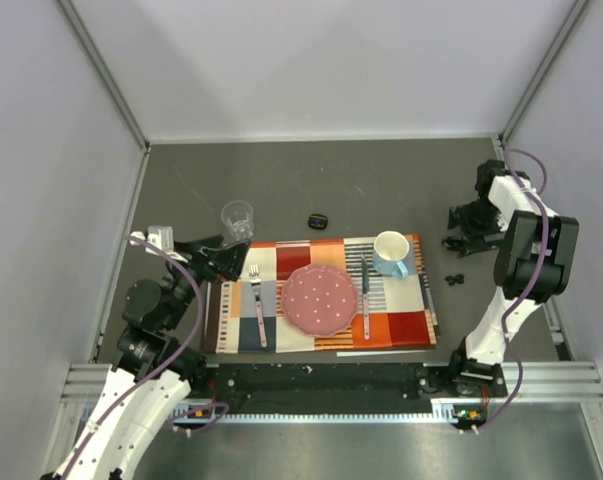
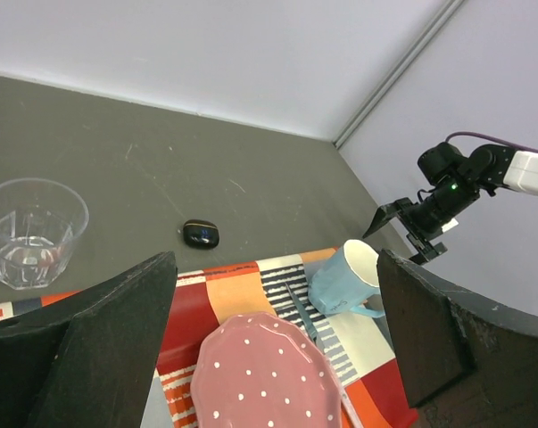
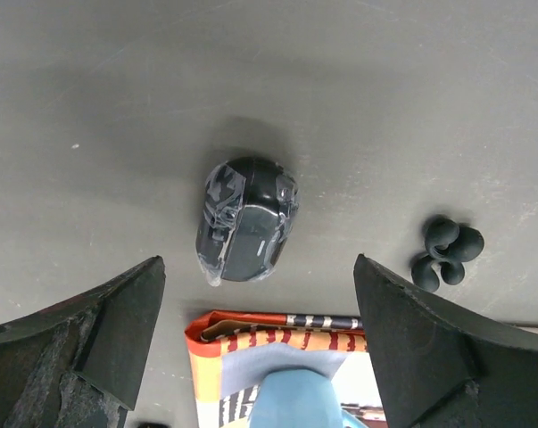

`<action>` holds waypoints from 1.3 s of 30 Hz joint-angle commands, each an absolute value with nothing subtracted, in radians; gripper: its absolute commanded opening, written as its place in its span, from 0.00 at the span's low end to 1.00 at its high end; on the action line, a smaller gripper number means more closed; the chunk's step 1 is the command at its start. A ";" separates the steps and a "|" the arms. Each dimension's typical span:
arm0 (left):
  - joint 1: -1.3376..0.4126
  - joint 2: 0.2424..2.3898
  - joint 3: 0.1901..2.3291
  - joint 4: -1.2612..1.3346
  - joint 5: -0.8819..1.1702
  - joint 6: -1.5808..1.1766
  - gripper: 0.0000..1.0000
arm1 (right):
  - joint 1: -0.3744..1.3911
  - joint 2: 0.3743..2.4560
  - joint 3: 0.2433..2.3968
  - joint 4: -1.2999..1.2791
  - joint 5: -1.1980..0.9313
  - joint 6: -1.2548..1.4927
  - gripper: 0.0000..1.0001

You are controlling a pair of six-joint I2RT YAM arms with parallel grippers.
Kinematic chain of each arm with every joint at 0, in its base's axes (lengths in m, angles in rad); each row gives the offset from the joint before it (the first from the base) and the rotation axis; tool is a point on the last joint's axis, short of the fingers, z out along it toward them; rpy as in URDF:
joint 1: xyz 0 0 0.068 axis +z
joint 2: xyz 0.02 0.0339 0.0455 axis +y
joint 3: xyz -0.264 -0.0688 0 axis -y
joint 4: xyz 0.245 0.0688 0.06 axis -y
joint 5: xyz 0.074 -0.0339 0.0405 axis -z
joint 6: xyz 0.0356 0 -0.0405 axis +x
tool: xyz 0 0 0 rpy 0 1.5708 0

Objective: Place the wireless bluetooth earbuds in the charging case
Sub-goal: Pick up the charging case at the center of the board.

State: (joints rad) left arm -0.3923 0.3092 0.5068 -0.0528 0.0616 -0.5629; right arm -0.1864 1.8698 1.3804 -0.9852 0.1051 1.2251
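The charging case [image 3: 246,218], a closed black pebble with clear film on it, lies on the grey table just beyond the placemat's corner. My right gripper [image 3: 258,267] hovers over it, open, one finger on each side and touching nothing. The wireless bluetooth earbuds [image 3: 447,252] lie bunched together on the table in front of the case, and also show in the top view [image 1: 455,279]. In the top view the right gripper [image 1: 459,232] partly hides the case. My left gripper [image 2: 277,259] is open and empty above the placemat's left end [image 1: 226,258].
A patterned placemat [image 1: 401,325] carries a pink dotted plate [image 1: 321,298], a blue mug [image 1: 392,252], a fork [image 1: 257,305] and a knife [image 1: 365,290]. A clear glass [image 1: 237,217] stands behind the mat. Another small black pebble with a blue light [image 1: 318,220] lies on the table.
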 commanded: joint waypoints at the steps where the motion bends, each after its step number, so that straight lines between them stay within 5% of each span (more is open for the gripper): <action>1: -0.388 0.298 0.520 -0.049 0.043 -0.600 0.99 | -0.199 1.873 1.402 -0.986 0.132 1.302 0.86; 15: -0.388 0.270 0.620 -0.110 0.152 -0.577 0.99 | -0.258 1.968 1.378 -0.942 0.071 1.324 0.76; 25: -0.388 0.351 0.658 -0.110 0.275 -0.563 0.99 | -0.258 1.977 1.330 -0.897 0.044 1.318 0.42; 29: -0.388 0.331 0.653 -0.130 0.239 -0.568 0.90 | -0.258 1.964 1.307 -0.878 0.029 1.299 0.13; 35: -0.388 0.350 0.669 -0.189 0.170 -0.592 0.99 | -0.261 1.844 1.212 -0.715 -0.072 1.247 0.00; 39: -0.388 0.374 0.680 -0.238 0.081 -0.636 0.99 | -0.264 1.734 1.169 -0.646 -0.146 1.210 0.00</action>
State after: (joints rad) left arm -0.3923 0.3489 0.6430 -0.2031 0.1719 -0.5953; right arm -0.2623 1.8404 1.1999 -0.7578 -0.0532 1.2503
